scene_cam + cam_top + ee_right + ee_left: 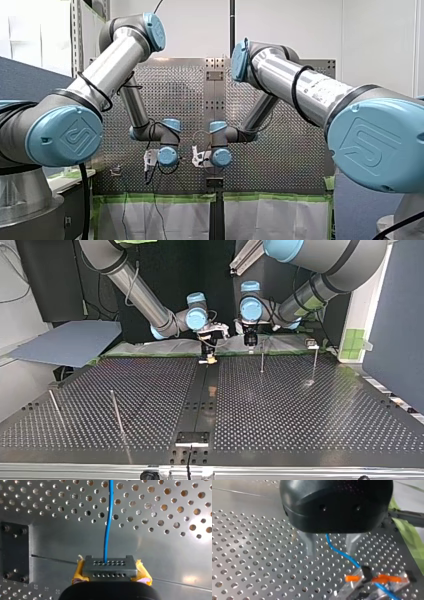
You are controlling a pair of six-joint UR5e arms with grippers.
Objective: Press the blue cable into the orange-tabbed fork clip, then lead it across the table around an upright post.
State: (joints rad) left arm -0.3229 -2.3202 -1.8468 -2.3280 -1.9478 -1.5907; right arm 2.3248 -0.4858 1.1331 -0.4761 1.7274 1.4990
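Observation:
In the left wrist view the blue cable runs down between the two metal fingers of my left gripper, which stand apart, open. Just ahead, the cable reaches the orange-tabbed fork clip at its black fork and comes out on the far side. In the right wrist view my right gripper is shut, yellow pads on both sides, on a dark grey connector block from which the blue cable leads straight ahead. Both grippers hang close together at the table's far edge in the top view: left, right.
Thin upright posts stand on the perforated table: two near my left gripper and two at the top view's near left. A black plate sits at the near middle edge. Green tape lines the far edge.

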